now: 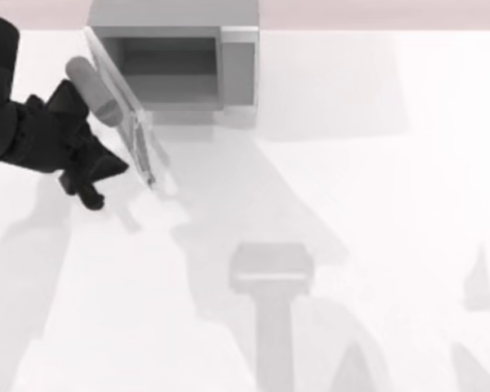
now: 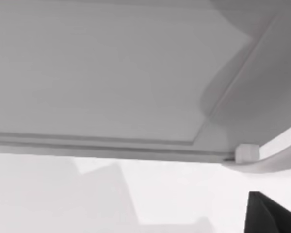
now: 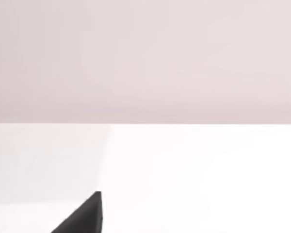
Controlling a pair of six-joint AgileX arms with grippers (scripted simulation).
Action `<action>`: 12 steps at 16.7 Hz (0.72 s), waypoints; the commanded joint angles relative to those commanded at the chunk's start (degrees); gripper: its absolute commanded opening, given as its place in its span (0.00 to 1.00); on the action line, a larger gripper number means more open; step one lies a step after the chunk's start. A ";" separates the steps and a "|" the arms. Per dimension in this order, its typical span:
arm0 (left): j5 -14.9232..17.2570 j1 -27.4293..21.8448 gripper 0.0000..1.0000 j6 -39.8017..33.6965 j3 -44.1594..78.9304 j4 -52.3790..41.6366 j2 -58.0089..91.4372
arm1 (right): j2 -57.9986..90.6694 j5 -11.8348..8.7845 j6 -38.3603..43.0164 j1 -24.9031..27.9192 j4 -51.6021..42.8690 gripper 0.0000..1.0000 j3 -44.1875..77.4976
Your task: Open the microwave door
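The microwave [image 1: 175,15] stands at the back of the table, left of centre, its dark cavity [image 1: 167,69] exposed. The microwave door [image 1: 139,139] is swung out toward the front left. My left gripper [image 1: 110,184] sits just left of the door's free edge, open, its two tips apart with nothing between them. In the left wrist view the door's outer face [image 2: 102,73] fills the upper part. Its pale handle [image 2: 276,162] curves just above one dark finger [image 2: 269,213]. My right arm is outside the top view; one fingertip [image 3: 87,216] shows above bare table.
The narrow grey control panel [image 1: 238,73] is on the microwave's right side. A pale pink wall [image 3: 145,58] runs behind the white table [image 1: 376,204]. Grey shadows lie across the front of the table.
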 joint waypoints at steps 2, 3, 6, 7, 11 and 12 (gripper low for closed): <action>0.00 0.00 0.08 0.00 0.00 0.00 0.00 | 0.00 0.00 0.00 0.00 0.00 1.00 0.00; 0.00 0.00 0.15 0.00 0.00 0.00 0.00 | 0.00 0.00 0.00 0.00 0.00 1.00 0.00; 0.00 0.00 0.38 0.00 0.00 0.00 0.00 | 0.00 0.00 0.00 0.00 0.00 1.00 0.00; 0.00 0.00 0.45 0.00 0.00 0.00 0.00 | 0.00 0.00 0.00 0.00 0.00 1.00 0.00; 0.00 0.00 0.75 0.00 0.00 0.00 0.00 | 0.00 0.00 0.00 0.00 0.00 1.00 0.00; 0.00 0.00 0.83 0.00 0.00 0.00 0.00 | 0.00 0.00 0.00 0.00 0.00 1.00 0.00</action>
